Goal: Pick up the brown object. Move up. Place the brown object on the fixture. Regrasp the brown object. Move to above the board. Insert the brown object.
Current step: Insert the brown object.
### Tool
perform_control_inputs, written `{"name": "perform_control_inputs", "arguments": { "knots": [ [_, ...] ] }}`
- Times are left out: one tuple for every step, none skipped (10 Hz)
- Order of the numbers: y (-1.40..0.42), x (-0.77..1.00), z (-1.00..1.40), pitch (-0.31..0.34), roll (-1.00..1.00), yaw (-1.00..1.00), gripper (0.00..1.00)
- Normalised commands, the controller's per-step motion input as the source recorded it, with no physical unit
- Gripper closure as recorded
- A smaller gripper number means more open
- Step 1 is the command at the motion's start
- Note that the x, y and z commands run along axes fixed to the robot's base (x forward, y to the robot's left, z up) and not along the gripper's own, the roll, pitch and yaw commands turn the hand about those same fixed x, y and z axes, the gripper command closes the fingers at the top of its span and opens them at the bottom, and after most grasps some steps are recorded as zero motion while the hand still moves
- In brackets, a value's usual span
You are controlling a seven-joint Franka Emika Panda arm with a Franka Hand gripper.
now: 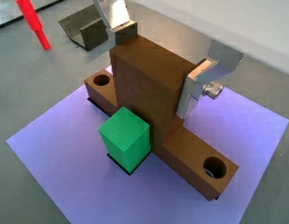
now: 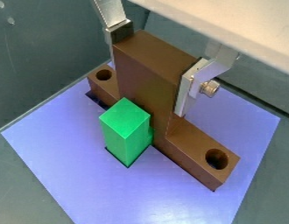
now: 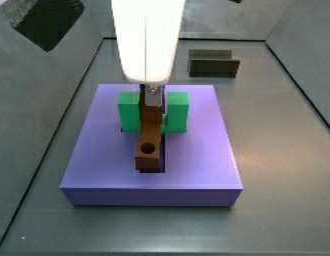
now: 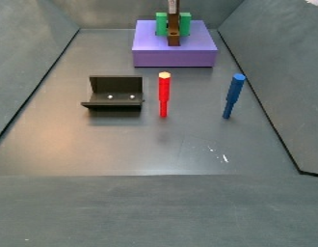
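End effector [image 1: 158, 66] sits over the board [image 1: 65, 157], its silver fingers [image 1: 209, 74] clamped on the raised upright part of the brown object [image 1: 153, 92], one plate on each side; same grip in a wrist view [image 2: 158, 61]. Brown object lies lengthwise along the middle of the lavender board, in or at the central slot; how deep it sits cannot be told. Round holes show at both ends of the bar [image 2: 171, 96] in both wrist views. Green block [image 1: 124, 136] stands on the board touching the bar's side; in a side view a second green block shows on the other side of the brown object [image 3: 150, 145]. In that side view the white arm comes straight down over the board [image 3: 195, 165], with the end effector [image 3: 152, 97] at the bar's top. Fixture [image 4: 114, 94] rests on the grey floor well apart from the board [image 4: 200, 53], also seen behind it in a side view [image 3: 215, 65] and a wrist view [image 1: 82, 26]. Red peg [image 4: 163, 95] and blue peg [image 4: 234, 96] stand upright on the floor to one side of the fixture, apart from each other.
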Motion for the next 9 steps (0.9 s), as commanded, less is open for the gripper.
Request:
{"name": "perform_control_inputs", "arguments": {
  "knots": [
    [0.00, 0.19, -0.33, 0.000, 0.00, 0.39, 1.00],
    [0.00, 0.12, -0.26, 0.000, 0.03, 0.37, 1.00],
    [0.05, 0.03, -0.22, -0.011, 0.03, 0.39, 1.00],
    [0.01, 0.00, -0.26, -0.017, 0.00, 0.20, 1.00],
    [0.00, -0.11, -0.47, -0.089, -0.04, 0.00, 1.00],
    [0.00, -0.28, -0.82, -0.173, 0.00, 0.00, 1.00],
    [0.00, -0.25, -0.76, -0.156, 0.00, 0.00, 1.00],
    [0.00, -0.03, 0.00, 0.000, 0.00, 0.00, 1.00],
    [0.00, 0.00, 0.00, 0.000, 0.00, 0.00, 1.00]
  ]
}}
